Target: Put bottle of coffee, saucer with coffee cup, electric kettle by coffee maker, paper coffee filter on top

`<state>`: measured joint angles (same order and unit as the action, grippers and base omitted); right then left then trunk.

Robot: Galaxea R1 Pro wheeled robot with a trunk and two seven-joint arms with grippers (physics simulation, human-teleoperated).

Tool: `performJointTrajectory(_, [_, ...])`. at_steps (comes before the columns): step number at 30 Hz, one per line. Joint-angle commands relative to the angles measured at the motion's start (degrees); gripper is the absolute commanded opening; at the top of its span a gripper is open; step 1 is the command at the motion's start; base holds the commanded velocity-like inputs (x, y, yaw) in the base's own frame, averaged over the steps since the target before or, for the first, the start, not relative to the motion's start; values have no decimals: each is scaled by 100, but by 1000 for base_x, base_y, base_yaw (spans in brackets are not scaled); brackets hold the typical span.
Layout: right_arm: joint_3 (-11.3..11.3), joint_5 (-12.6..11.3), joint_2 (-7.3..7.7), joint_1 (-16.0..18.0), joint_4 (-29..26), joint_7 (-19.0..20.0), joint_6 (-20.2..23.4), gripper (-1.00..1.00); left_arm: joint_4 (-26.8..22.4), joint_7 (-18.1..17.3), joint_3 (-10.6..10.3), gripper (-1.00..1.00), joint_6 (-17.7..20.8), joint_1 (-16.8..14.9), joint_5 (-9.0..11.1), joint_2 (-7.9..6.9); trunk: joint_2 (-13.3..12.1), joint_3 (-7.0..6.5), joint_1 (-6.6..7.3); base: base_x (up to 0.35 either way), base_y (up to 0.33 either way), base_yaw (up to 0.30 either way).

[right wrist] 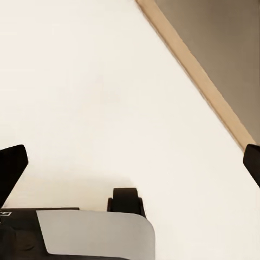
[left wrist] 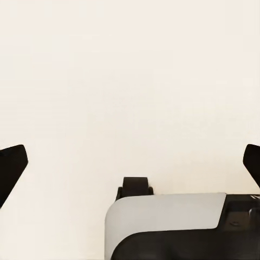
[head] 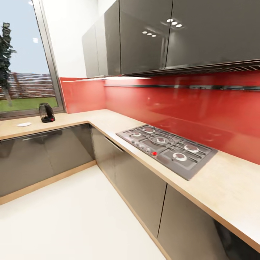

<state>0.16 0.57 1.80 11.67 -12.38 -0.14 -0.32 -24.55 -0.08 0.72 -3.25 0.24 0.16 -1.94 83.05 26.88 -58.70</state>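
Nearest you is the kitchen countertop [head: 231,187], a light tan run crossing the lower right of the head view over grey cabinet fronts [head: 141,187]. Set into it is a gas hob [head: 168,147] with a red knob at its front edge. Beyond the corner, the counter continues under the window [head: 21,54]. There the electric kettle [head: 46,112] stands upright, and a small flat white item, probably the saucer [head: 24,124], lies near it and apart from it. A red backsplash [head: 180,104] and dark wall cabinets [head: 173,32] close the scene.

Both wrist views look down at pale floor. The left gripper [left wrist: 130,162] has its fingertips at opposite edges of the frame, spread wide with nothing between them. The right gripper [right wrist: 130,162] is equally wide and empty.

Risks: your base runs close beside the cabinets. Turning toward the far counter could clip the plinth or fronts. Reaching for the kettle could knock the white item off the edge if you approach low.

The right wrist view picks up the tan plinth strip [right wrist: 200,81] and cabinet face, so that side is the closer to the units. The left wrist view gives floor and part of the robot's base [left wrist: 168,225], nothing of the cabinets. The head view alone locates the kettle.
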Motion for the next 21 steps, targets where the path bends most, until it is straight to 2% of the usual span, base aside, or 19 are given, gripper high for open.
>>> performJointTrajectory(1, [1, 6, -2, 2, -1, -4, -3, 100, -6, -1, 7, 100, -9, 2, 2, 1, 2, 5, -3, 261, 220, 160])
performJointTrajectory(21, [5, 12, -13, 2, -1, -29, -4, 100, -6, -1, 7, 100, -9, 2, 2, 1, 2, 5, -3, 261, 220, 256])
